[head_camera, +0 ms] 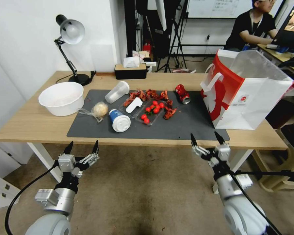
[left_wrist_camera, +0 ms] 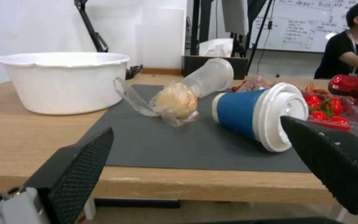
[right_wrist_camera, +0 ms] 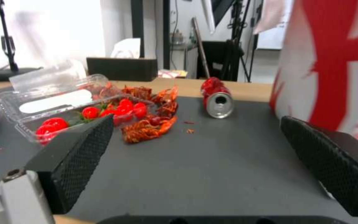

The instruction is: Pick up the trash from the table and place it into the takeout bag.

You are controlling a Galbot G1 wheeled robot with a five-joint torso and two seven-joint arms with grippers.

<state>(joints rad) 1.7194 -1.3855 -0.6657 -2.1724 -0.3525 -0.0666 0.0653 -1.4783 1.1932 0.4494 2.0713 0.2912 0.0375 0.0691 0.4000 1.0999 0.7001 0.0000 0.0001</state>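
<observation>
Left end effector [head_camera: 82, 147] and right end effector [head_camera: 207, 138] both spread, empty, short of counter [head_camera: 29, 125] edge, takeout bag [head_camera: 248, 89] upright at right.

Landmark: mat [head_camera: 186, 125] on table [head_camera: 29, 125]. On mat, left to right: bagged lump [head_camera: 100, 109], lidded cup [head_camera: 119, 120] lying on its side, tomato tray [head_camera: 150, 112], can [head_camera: 182, 93]. Plastic cup [head_camera: 117, 92] lies behind the lump. Bowl [head_camera: 61, 98] off mat's left edge. Takeout bag [head_camera: 248, 91] stands on mat's right end.
</observation>
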